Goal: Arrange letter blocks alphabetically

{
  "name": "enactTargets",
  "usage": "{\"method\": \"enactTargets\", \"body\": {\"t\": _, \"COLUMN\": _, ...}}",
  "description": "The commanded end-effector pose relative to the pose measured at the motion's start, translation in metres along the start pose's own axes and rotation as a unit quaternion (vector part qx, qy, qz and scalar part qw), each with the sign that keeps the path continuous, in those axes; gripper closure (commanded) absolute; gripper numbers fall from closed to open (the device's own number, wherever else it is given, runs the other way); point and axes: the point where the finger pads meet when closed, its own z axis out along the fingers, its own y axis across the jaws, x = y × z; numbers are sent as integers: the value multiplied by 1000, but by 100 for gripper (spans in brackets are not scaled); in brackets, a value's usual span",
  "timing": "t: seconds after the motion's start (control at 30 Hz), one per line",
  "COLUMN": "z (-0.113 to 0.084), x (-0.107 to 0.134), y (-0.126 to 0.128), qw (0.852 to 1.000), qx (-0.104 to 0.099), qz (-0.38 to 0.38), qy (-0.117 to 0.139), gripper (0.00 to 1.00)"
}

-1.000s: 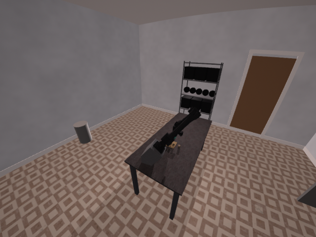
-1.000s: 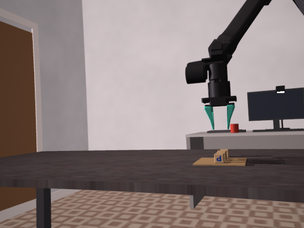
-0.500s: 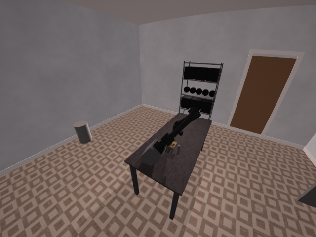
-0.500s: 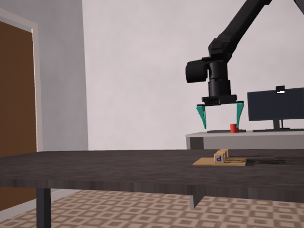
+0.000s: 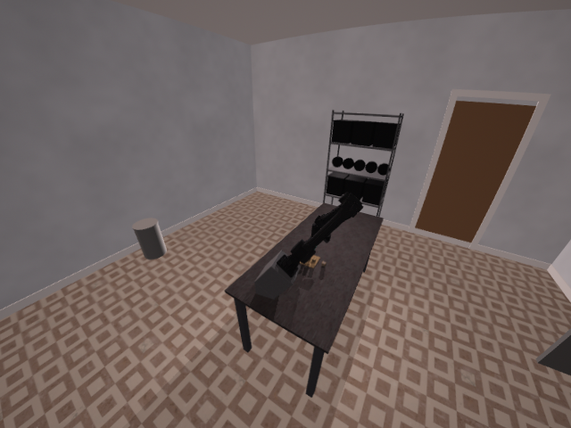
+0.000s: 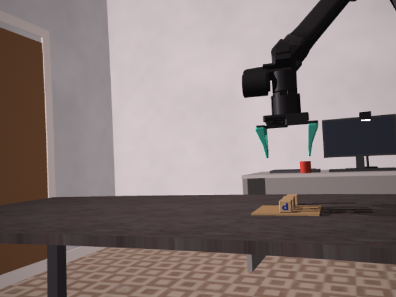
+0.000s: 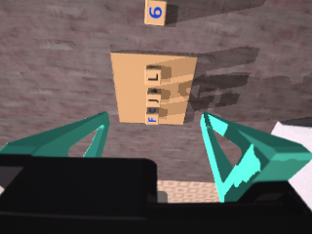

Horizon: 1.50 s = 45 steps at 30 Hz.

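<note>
A tan mat (image 7: 153, 88) lies on the dark table. Three small wooden blocks stand on it in a tight row: one showing F (image 7: 152, 117), one showing J (image 7: 153, 97) and one showing L (image 7: 154, 76). A fourth block showing 6 (image 7: 155, 13) lies on the table beyond the mat. In the exterior view the row (image 6: 288, 203) shows end-on on the mat (image 6: 286, 213). My gripper (image 6: 288, 140) hangs high above the row, fingers wide open and empty; it also shows in the wrist view (image 7: 153, 132).
A white patch (image 7: 294, 134) shows at the right edge of the wrist view. Behind the table stand a desk with a monitor (image 6: 357, 135) and a red cup (image 6: 305, 166). The mat lies far below the gripper.
</note>
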Motion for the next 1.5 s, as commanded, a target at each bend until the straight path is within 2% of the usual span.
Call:
{"method": "enactTargets", "body": {"t": 0.0, "z": -29, "x": -7, "y": 24, "qw": 999, "qx": -25, "qz": 21, "qy": -2, "gripper": 0}}
{"method": "enactTargets", "body": {"t": 0.23, "z": -69, "x": -7, "y": 25, "qw": 999, "qx": -26, "qz": 22, "qy": 0, "gripper": 0}}
{"method": "enactTargets", "body": {"t": 0.4, "z": -86, "x": -8, "y": 25, "qw": 999, "qx": -26, "qz": 24, "qy": 1, "gripper": 0}}
{"method": "enactTargets", "body": {"t": 0.5, "z": -84, "x": -14, "y": 24, "qw": 999, "qx": -21, "qz": 31, "qy": 0, "gripper": 0}}
{"method": "enactTargets", "body": {"t": 0.53, "z": -74, "x": -10, "y": 18, "qw": 1000, "qx": -5, "qz": 25, "qy": -2, "gripper": 0}}
{"method": "enactTargets", "body": {"t": 0.57, "z": -74, "x": -7, "y": 16, "qw": 1000, "qx": -4, "qz": 21, "qy": -2, "gripper": 0}}
{"method": "enactTargets", "body": {"t": 1.47, "z": -75, "x": -7, "y": 16, "qw": 1000, "qx": -6, "qz": 18, "qy": -2, "gripper": 0}}
